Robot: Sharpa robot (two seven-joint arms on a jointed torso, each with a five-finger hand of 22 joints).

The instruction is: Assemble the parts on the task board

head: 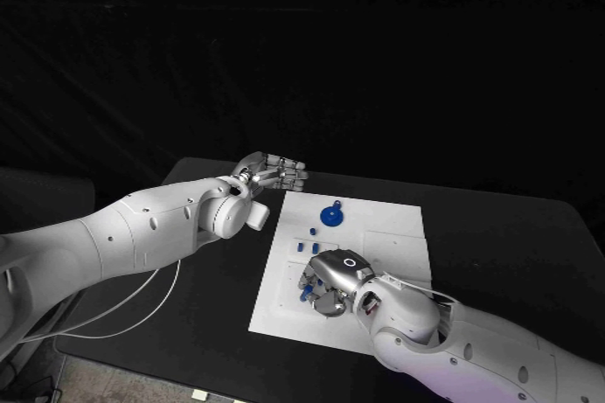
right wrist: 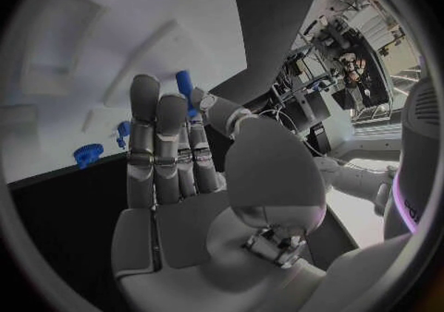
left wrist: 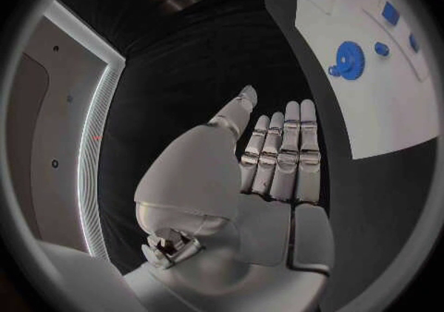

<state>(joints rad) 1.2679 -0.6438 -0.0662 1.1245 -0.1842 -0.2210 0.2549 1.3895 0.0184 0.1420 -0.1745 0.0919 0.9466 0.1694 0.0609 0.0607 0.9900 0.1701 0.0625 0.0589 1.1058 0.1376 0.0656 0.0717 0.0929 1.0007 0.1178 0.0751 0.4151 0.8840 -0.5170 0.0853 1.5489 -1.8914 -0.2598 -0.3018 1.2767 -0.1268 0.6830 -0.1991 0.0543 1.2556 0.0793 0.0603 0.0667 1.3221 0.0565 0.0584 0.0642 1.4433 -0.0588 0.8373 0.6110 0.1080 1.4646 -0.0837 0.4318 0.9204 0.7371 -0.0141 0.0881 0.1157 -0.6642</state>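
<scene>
Here, near to far:
Right hand: low over the near part of the task board, fingers curled and side by side; thumb and a fingertip seem closed on a small blue part, though contact hard to confirm.
Small parts: just beyond the right hand, lying on the board.
Blue gear: further out, between the two hands, flat on the board.
Left hand: beyond the board's far left corner, above the desk, fingers flat and pressed together, holding nothing.
Doing it well: probably keep the pinch light, line the part upright over its seat, press straight down, avoid nudging loose pieces.
</scene>
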